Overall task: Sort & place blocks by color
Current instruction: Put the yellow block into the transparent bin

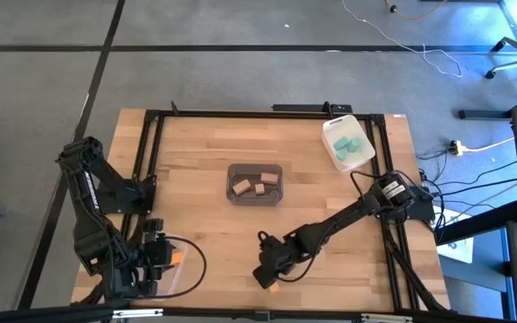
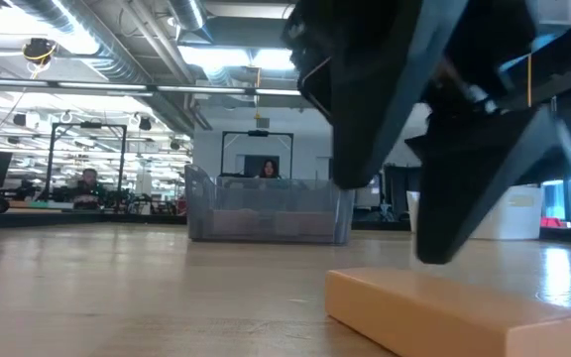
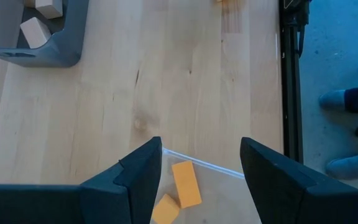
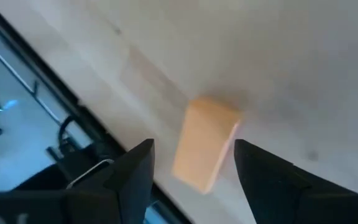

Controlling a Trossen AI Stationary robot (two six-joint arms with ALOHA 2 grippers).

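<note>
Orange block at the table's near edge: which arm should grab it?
Right. Its tool is open and hovering just above the orange block, which shows between its fingers in the right wrist view. The left tool sits far off, over the clear bin.
</note>
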